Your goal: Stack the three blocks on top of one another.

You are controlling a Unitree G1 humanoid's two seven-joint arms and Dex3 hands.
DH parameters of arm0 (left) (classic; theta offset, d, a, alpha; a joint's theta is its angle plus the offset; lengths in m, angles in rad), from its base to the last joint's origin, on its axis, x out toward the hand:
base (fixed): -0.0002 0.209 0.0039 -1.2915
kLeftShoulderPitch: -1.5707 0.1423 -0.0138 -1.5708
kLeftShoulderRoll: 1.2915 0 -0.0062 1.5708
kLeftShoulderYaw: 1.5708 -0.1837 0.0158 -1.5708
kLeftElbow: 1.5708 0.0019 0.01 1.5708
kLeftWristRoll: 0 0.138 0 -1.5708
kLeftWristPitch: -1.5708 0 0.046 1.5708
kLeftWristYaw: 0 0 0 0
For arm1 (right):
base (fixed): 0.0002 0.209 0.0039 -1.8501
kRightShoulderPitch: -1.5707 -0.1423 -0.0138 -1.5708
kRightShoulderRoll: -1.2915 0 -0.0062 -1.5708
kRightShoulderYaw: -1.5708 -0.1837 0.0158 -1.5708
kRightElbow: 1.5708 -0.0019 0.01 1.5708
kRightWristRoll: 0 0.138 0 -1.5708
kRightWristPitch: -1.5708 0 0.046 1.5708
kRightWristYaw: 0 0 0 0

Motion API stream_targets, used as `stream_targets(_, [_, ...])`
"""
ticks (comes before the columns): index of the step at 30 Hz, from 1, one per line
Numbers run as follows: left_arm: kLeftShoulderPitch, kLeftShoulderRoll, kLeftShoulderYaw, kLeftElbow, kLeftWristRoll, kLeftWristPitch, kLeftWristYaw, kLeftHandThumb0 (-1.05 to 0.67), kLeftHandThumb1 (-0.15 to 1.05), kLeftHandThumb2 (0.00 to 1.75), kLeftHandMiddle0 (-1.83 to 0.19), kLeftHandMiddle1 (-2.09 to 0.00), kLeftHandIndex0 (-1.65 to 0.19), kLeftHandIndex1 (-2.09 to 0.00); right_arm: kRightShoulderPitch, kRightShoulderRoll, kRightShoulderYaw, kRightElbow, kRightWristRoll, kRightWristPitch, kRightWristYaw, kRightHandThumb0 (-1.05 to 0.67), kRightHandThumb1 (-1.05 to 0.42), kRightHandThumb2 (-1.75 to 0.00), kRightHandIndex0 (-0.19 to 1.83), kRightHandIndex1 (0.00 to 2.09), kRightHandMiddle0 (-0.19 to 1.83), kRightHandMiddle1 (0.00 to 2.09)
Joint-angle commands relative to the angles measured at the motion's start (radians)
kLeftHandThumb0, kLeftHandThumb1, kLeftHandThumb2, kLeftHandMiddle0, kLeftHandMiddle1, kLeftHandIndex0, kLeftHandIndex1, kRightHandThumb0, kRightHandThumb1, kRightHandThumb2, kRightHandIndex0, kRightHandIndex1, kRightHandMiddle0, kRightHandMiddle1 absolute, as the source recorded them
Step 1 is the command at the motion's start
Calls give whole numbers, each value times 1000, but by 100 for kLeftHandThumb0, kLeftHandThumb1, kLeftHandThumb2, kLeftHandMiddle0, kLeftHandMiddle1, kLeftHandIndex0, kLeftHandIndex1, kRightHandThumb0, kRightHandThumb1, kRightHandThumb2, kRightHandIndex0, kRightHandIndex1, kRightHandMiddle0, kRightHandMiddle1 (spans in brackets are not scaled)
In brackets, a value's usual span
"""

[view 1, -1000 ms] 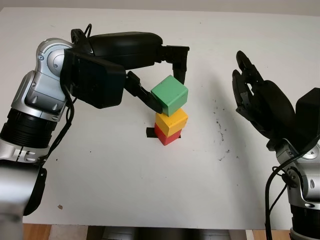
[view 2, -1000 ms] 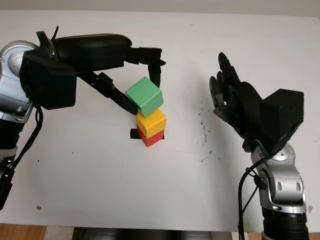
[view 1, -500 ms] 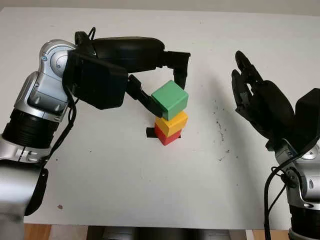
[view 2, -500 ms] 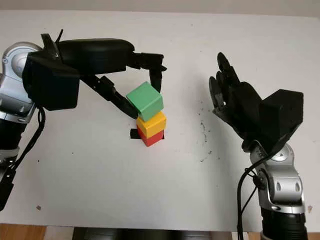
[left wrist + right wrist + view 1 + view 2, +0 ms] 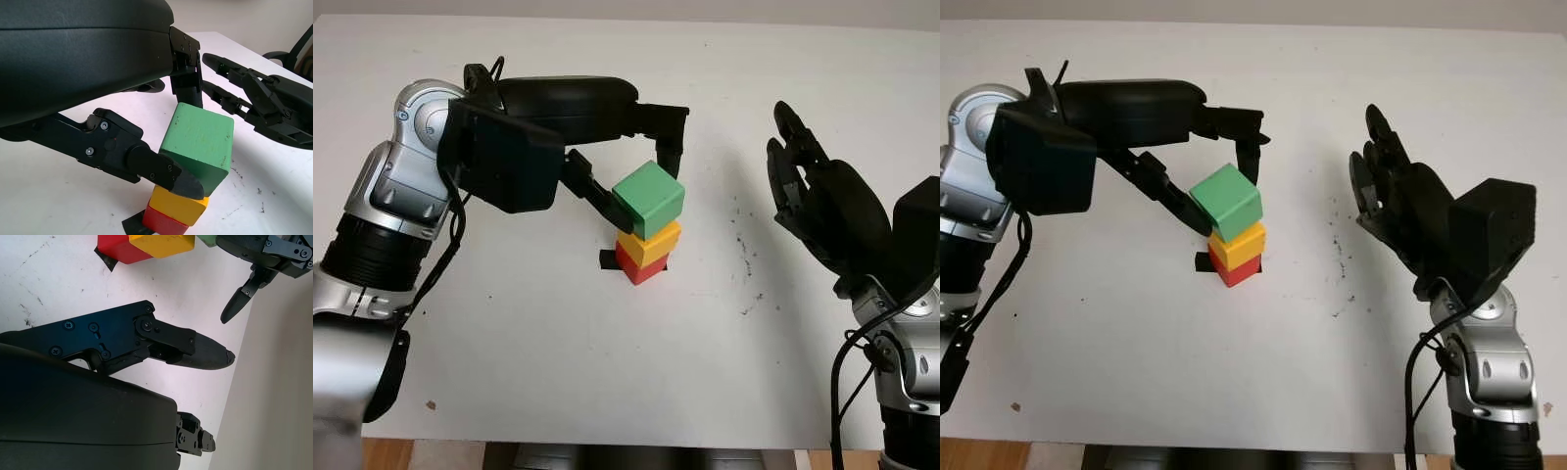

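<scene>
The left hand (image 5: 636, 181) pinches the green block (image 5: 648, 199), tilted, atop the yellow block (image 5: 650, 244), which sits on the red block (image 5: 639, 267). The left wrist view reveals green's lower edge touching yellow. The right hand (image 5: 822, 201) hovers open beside the stack.

My two head eyes look forward and down at the bench (image 5: 558, 372), sharing the block stack (image 5: 646, 257) from slightly offset spots. My left wrist camera sits very close beside the stack (image 5: 176, 215); my right wrist camera views it from farther off.
</scene>
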Motion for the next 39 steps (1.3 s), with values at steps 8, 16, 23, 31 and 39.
stream_targets(8, [-4, -18, -6, 9, 0, -10, 11, -41, 103, 5, -29, -6, -28, -156, 19, -2, -10, -26, 4, -2, 1, -60, -105, -68, -19, 5, -13, 5])
stream_targets(16, [-9, -20, -9, 29, 1, -32, 10, -42, 103, 5, -30, -6, -29, -152, 17, 2, -8, -22, 3, -5, 1, -59, -105, -68, -19, 4, -13, 5])
stream_targets(23, [-14, -17, -15, 41, 12, -43, 9, -41, 102, 5, -31, -7, -31, -154, 18, 4, -12, -20, 8, -6, 1, -58, -105, -69, -19, 5, -13, 6])
stream_targets(31, [-18, -14, -17, 48, 18, -58, 4, -42, 102, 5, -30, -6, -32, -156, 16, 3, -11, -21, 8, -3, -2, -59, -105, -68, -19, 5, -12, 6])
stream_targets(39, [-21, -10, -22, 37, 22, -32, -20, -44, 103, 6, -27, -4, -30, -155, 18, 1, -17, -22, 13, -1, 3, -59, -105, -69, -19, 3, -13, 5])
